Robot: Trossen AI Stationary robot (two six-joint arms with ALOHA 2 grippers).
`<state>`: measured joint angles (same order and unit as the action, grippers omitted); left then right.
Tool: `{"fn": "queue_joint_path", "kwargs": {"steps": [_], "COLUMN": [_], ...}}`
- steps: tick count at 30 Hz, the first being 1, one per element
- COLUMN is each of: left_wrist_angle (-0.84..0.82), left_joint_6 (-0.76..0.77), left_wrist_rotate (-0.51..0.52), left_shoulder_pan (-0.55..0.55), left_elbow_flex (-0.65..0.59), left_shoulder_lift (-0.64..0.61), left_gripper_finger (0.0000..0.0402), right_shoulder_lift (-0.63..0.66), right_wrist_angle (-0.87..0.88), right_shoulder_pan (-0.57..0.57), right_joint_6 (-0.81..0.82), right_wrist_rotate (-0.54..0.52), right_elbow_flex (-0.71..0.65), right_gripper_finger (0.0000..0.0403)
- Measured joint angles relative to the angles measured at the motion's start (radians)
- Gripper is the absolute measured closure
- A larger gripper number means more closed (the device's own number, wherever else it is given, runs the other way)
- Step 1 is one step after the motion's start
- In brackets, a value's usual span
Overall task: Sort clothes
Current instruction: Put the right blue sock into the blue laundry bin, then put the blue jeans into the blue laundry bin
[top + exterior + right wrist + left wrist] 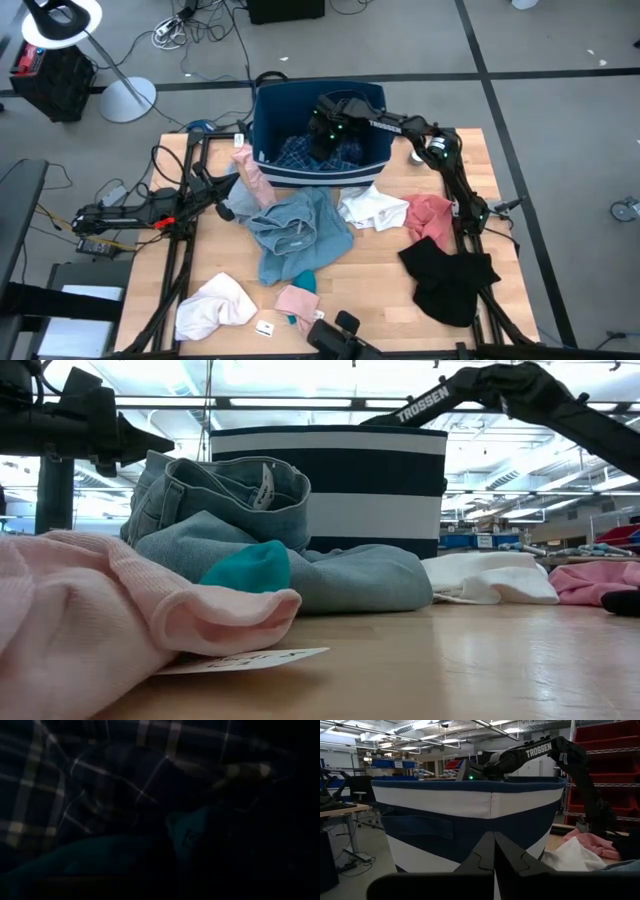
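The dark blue bin with a white stripe stands at the table's far edge, with a blue plaid garment inside it. My right gripper reaches down into the bin, right over the plaid cloth. My left gripper is shut and empty at the table's left, level and facing the bin's wall. A pink garment lies beside the bin's left corner. Light blue-grey jeans, a white garment, a salmon-red one and a black one lie on the table.
A pale pink garment, a pink one and a teal one lie near the front edge, with a paper tag beside them. A small round tin stands right of the bin.
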<state>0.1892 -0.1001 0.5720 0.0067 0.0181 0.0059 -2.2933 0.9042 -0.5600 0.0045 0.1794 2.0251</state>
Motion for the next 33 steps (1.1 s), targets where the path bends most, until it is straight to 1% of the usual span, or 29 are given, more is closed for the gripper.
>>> {"fn": "queue_joint_path", "kwargs": {"steps": [3, 9, 12, 14, 19, 23, 27, 33], "left_wrist_angle": [0.001, -0.001, -0.001, 0.0, 0.0, 0.0, 0.0, 0.0], "left_joint_6": [0.001, 0.0, 0.025, 0.038, 0.059, 0.098, 0.134, 0.135], "left_wrist_rotate": [-0.011, -0.012, -0.012, -0.012, -0.013, -0.062, -0.096, -0.096], "left_shoulder_pan": [0.0, 0.0, 0.0, 0.0, 0.0, 0.0, 0.0, 0.0], "left_elbow_flex": [0.0, 0.0, 0.0, 0.0, 0.0, 0.0, 0.0, 0.0], "left_shoulder_lift": [0.0, 0.0, 0.0, 0.0, 0.0, 0.0, 0.0, 0.0], "left_gripper_finger": [0.0397, 0.0397, 0.0397, 0.0397, 0.0397, 0.0397, 0.0397, 0.0397], "right_shoulder_lift": [0.011, 0.036, 0.063, 0.095, 0.218, 0.321, 0.403, 0.511], "right_wrist_angle": [0.065, 0.174, 0.198, 0.199, 0.173, 0.171, 0.174, 0.191], "right_shoulder_pan": [0.003, 0.008, 0.012, 0.018, 0.044, 0.084, 0.147, 0.274], "right_joint_6": [0.023, 0.09, 0.11, 0.125, 0.148, 0.161, 0.162, 0.162], "right_wrist_rotate": [-0.001, -0.002, -0.004, -0.012, -0.045, -0.097, -0.151, -0.257], "right_elbow_flex": [0.052, 0.219, 0.304, 0.334, 0.316, 0.316, 0.316, 0.316], "right_gripper_finger": [0.0312, 0.0255, 0.0235, 0.0227, 0.0221, 0.0225, 0.0226, 0.0227]}}
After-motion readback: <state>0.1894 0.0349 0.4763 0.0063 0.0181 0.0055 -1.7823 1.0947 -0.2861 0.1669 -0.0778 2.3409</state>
